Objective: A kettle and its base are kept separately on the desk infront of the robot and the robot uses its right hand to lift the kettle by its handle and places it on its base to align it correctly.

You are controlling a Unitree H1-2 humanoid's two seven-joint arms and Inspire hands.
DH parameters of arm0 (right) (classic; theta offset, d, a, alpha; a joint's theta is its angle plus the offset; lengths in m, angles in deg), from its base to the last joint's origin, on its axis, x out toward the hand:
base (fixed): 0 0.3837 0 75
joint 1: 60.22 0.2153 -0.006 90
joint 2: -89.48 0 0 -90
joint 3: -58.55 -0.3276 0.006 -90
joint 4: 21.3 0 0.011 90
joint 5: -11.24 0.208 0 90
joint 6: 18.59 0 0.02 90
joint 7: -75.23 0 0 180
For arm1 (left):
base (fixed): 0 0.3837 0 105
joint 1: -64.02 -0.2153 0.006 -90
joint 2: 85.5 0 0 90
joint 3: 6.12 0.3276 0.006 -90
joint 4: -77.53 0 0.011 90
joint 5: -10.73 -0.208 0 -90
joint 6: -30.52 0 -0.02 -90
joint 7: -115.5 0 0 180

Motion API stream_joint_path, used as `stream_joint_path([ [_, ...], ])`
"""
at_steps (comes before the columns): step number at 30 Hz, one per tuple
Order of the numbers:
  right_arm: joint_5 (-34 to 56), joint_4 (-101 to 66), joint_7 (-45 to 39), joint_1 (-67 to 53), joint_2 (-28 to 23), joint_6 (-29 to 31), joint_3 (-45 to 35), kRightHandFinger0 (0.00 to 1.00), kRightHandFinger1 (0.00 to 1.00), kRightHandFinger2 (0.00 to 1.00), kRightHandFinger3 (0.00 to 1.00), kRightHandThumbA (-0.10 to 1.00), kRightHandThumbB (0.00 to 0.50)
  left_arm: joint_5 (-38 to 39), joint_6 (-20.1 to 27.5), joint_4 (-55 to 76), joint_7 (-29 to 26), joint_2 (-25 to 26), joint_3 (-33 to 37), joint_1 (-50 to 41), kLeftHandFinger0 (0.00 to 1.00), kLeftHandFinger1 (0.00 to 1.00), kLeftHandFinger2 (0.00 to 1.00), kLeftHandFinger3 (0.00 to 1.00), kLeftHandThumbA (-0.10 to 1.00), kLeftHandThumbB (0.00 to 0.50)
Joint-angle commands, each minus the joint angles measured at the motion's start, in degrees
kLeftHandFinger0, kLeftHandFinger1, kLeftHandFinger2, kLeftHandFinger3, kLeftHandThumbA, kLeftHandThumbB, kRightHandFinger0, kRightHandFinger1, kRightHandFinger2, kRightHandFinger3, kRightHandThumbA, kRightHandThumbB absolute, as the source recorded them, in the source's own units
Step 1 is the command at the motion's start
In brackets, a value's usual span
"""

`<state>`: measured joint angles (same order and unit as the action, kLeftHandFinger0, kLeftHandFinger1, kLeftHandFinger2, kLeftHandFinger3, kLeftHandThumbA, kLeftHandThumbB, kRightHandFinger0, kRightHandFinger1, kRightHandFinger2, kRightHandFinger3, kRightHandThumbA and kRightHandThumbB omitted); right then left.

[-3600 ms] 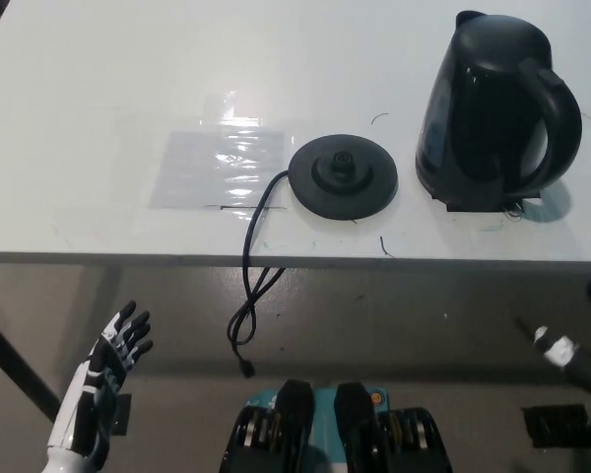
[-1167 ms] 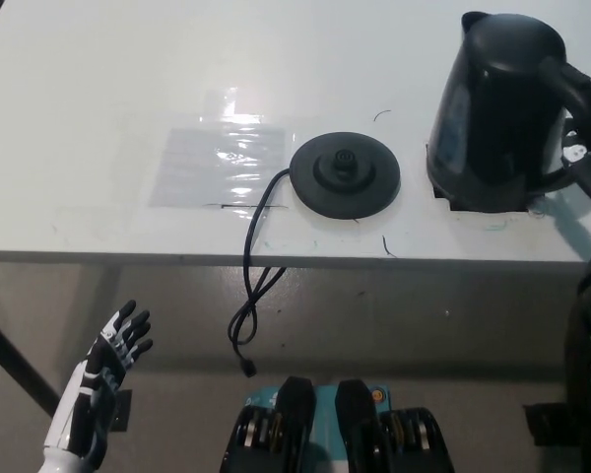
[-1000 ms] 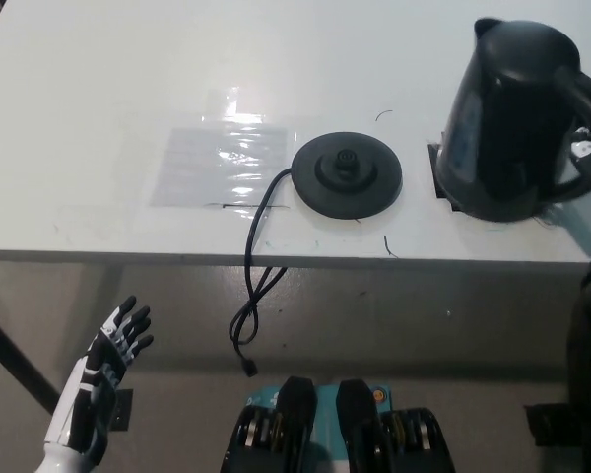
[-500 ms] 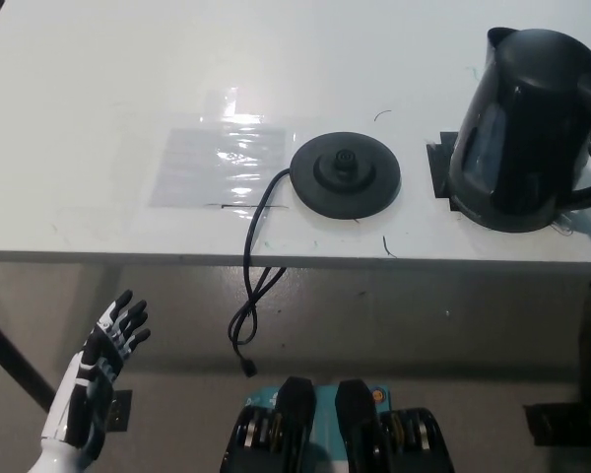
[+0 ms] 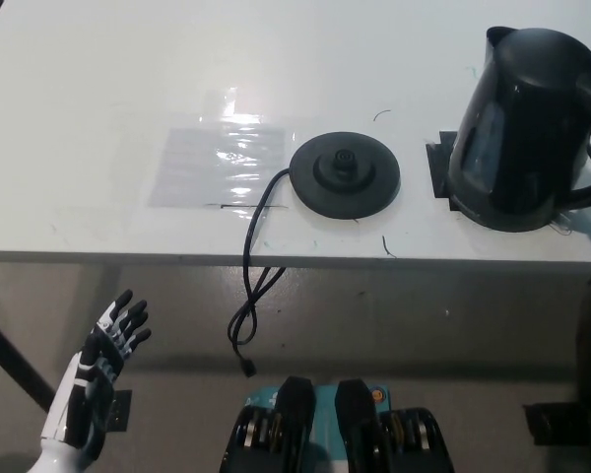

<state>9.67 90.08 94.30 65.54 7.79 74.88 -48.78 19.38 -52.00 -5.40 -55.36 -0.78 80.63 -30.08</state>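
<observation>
Kettle point(image 5: 527, 118) stands at the desk's point(image 5: 98, 89) far right, its handle running off the picture's right edge, where the right hand is mostly out of view; whether that hand grips cannot be told. Just left of it lies a black tape mark point(image 5: 439, 168), then bare desktop, then the base point(image 5: 345, 175), whose cord point(image 5: 251, 286) drops over the front edge. The white left hand point(image 5: 97, 379) rests open below the desk, lower left.
</observation>
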Motion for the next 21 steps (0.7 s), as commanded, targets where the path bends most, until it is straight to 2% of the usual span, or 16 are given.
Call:
stream_joint_path([
  [1,1.38,-3.39,0.45,4.9,-0.15,5.49,0.32,0.01,0.25,0.69,0.74,-0.1,0.132,0.59,1.81,1.54,0.63,0.59,-0.18,0.0,1.0,1.0,1.0,1.0,1.0,0.126],
  [4,2.38,-4.98,0.27,5.89,0.33,6.21,0.14,0.0,0.26,0.69,0.75,-0.1,0.11,0.27,2.07,1.27,0.6,0.58,-0.12,0.04,1.0,1.0,1.0,1.0,1.0,0.115],
  [8,3.99,-5.98,-0.11,7.5,0.93,7.84,-0.13,0.01,0.27,0.7,0.76,-0.1,0.123,0.22,1.54,1.55,0.34,0.42,-0.2,-0.12,1.0,1.0,1.0,1.0,1.0,0.126],
  [14,3.61,-5.93,0.29,10.0,1.23,9.39,0.04,0.0,0.21,0.66,0.75,-0.1,0.127,0.2,2.2,1.09,0.54,0.53,-0.17,0.06,1.0,1.0,1.0,1.0,1.0,0.11],
  [21,1.77,-5.2,1.61,11.26,1.72,11.56,0.57,0.0,0.19,0.64,0.77,-0.1,0.1,0.15,2.01,1.17,0.35,0.33,-0.22,-0.56,1.0,1.0,1.0,1.0,1.0,0.134],
])
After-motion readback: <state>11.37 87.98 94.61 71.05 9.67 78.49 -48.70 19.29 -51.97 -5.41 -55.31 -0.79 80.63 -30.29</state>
